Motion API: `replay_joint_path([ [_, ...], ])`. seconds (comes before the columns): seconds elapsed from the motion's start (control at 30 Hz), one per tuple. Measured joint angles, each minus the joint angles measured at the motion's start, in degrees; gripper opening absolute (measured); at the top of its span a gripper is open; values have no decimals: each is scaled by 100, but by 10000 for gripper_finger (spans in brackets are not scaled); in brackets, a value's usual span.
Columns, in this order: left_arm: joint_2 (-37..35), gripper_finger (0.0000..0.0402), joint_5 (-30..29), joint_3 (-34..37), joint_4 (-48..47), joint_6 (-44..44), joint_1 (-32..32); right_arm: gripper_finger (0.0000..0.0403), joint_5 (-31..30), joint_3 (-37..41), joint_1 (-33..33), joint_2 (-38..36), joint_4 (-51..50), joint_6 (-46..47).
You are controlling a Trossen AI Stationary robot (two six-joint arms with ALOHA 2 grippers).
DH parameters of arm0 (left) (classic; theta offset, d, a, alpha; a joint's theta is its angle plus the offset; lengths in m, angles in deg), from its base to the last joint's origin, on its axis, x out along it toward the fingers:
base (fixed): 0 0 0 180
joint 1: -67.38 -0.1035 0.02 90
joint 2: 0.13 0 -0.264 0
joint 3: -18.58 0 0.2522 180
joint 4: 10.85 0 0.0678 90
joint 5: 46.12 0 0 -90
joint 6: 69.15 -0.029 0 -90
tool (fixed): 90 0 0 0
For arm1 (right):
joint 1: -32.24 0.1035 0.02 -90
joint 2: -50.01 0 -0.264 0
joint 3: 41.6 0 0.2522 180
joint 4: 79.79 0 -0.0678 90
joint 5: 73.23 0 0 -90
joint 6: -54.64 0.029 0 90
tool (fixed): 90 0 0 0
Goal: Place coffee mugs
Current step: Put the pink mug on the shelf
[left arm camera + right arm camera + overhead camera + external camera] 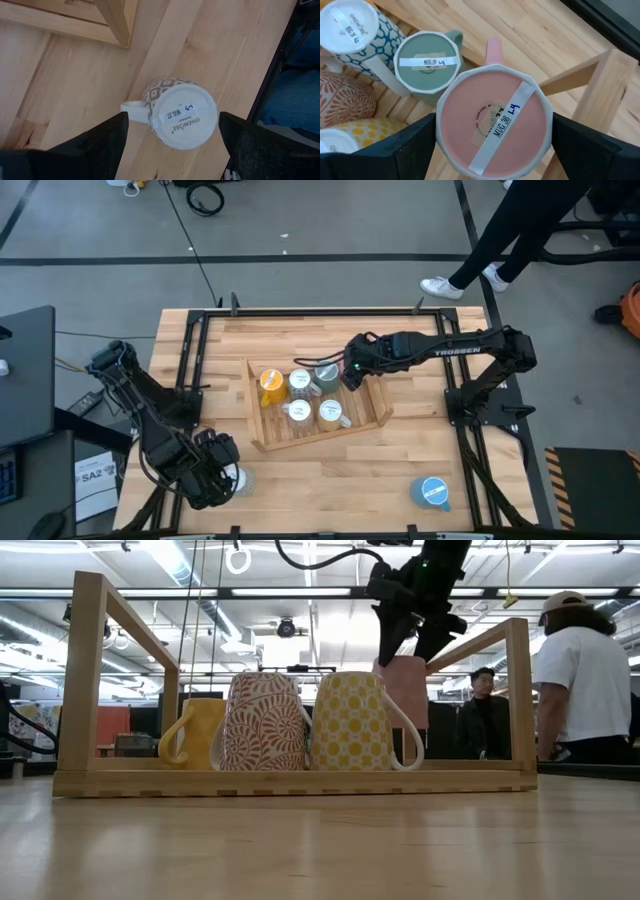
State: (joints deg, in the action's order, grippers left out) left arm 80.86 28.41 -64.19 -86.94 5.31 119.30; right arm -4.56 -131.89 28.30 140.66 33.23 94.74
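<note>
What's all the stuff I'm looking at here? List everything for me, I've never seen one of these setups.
table: one, pale wood, under everything
wooden tray: one, pale wood, mid-table
orange mug: one, in the tray
white-and-teal mug: one, in the tray
green mug: one, in the tray
red-patterned mug: one, in the tray
yellow-patterned mug: one, in the tray
pink mug: one, upside down, held above the tray
grey-patterned mug: one, upside down, table's front left
blue mug: one, table's front right
people: two, beyond the table
right end effector: dark, gripping the pink mug
left end effector: dark, open above the grey-patterned mug
</note>
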Motion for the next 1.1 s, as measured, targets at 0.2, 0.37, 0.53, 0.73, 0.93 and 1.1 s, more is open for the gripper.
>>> replay_joint_path([
  [0.2,0,316,0,0,2,0,2,358,48,29,-4,13,217,-76],
  [0.37,0,316,0,0,2,0,2,358,48,29,-4,15,217,-113],
  [0.53,0,316,0,0,1,0,2,358,52,29,-2,15,219,-356],
  [0.73,0,316,0,0,1,0,0,358,52,29,0,15,221,-1056],
  [0.93,0,316,0,0,1,-1,0,358,242,29,-11,15,215,-1748],
  [1.1,0,316,0,0,0,-2,0,358,487,29,-20,15,199,-2117],
])
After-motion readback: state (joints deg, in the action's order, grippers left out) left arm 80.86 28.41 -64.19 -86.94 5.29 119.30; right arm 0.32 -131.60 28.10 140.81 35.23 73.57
